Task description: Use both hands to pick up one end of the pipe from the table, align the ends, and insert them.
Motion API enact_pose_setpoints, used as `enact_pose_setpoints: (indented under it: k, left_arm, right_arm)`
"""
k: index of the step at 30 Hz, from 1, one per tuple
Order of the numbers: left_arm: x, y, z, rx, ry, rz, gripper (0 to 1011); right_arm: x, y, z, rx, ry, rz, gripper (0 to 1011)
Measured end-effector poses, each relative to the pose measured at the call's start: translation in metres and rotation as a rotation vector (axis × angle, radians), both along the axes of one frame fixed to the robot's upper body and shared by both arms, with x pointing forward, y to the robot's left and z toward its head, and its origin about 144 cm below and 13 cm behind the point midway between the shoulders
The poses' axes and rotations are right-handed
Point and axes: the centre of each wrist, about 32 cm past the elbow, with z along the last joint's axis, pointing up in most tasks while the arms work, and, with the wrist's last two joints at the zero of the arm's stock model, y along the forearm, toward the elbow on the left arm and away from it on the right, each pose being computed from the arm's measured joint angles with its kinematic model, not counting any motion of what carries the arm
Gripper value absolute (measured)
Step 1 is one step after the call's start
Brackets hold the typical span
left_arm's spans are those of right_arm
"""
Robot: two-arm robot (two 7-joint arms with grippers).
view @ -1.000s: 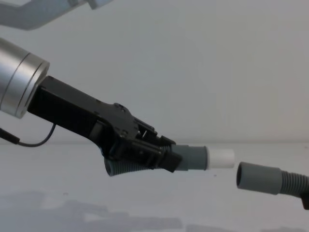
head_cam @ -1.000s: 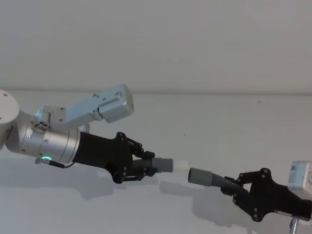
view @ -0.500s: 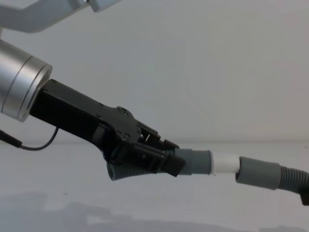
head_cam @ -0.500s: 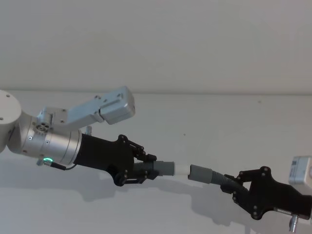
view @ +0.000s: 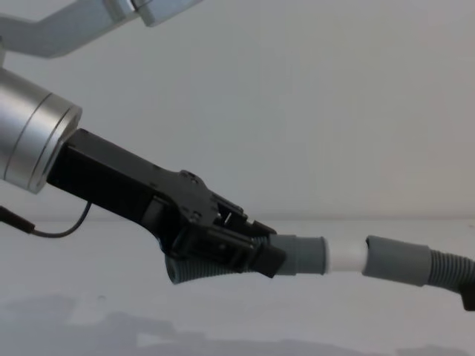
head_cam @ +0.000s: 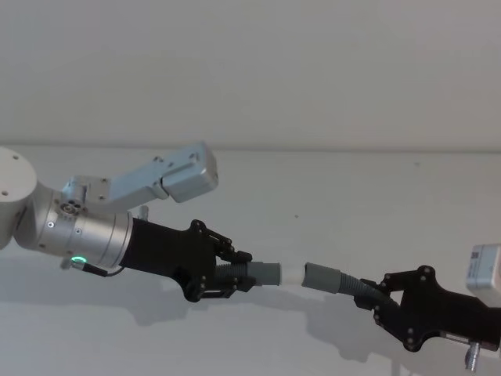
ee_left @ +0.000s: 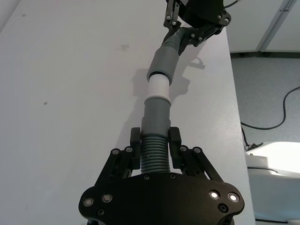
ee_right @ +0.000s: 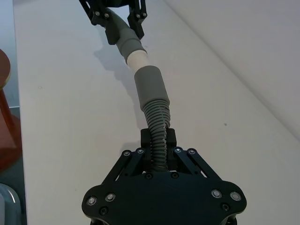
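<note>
Both pipe pieces are held in the air above the white table (head_cam: 352, 196). My left gripper (head_cam: 235, 274) is shut on the ribbed body (ee_left: 153, 157) of the left piece. That piece's grey cuff (view: 300, 254) points right, and its white collar (view: 345, 256) meets the mouth of the other cuff (view: 397, 260), with most of the white still showing. My right gripper (head_cam: 377, 301) is shut on the ribbed body (ee_right: 158, 124) of the right piece. The two cuffs lie nearly in one line, with a slight bend at the joint (ee_left: 158, 86).
The table's edge runs along the left wrist view, with grey floor and a black cable (ee_left: 276, 108) beyond it. A red-brown object (ee_right: 7, 117) stands off the table's side in the right wrist view. A plain pale wall rises behind the table.
The gap between the two ends has closed. The left piece moved right and slightly down, and its white collar now reaches the right cuff's mouth. Both grippers keep their hold.
</note>
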Motion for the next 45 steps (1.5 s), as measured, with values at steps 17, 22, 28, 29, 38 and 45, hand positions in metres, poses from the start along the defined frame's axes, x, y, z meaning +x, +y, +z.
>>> enact_pose_setpoints:
  k: [17, 22, 28, 29, 38, 45]
  left_arm:
    - [0.012, -0.009, -0.004, -0.026, 0.005, -0.057, 339]
    - [0.013, -0.012, -0.004, -0.033, 0.007, -0.069, 339]
    - [0.015, -0.013, -0.005, -0.038, 0.007, -0.078, 340]
    - [0.015, -0.013, -0.005, -0.038, 0.007, -0.079, 339]
    - [0.016, -0.014, -0.005, -0.043, 0.009, -0.088, 339]
    - [0.017, -0.015, -0.005, -0.046, 0.009, -0.092, 340]
  right_arm:
    - [0.001, -0.001, 0.002, 0.01, 0.01, 0.014, 155]
    - [0.002, -0.001, 0.003, 0.01, 0.011, 0.015, 155]
    - [0.002, -0.001, 0.003, 0.011, 0.013, 0.015, 153]
    - [0.002, -0.001, 0.003, 0.011, 0.013, 0.015, 155]
    - [0.002, -0.001, 0.003, 0.012, 0.014, 0.016, 155]
    - [0.002, -0.001, 0.003, 0.012, 0.014, 0.016, 155]
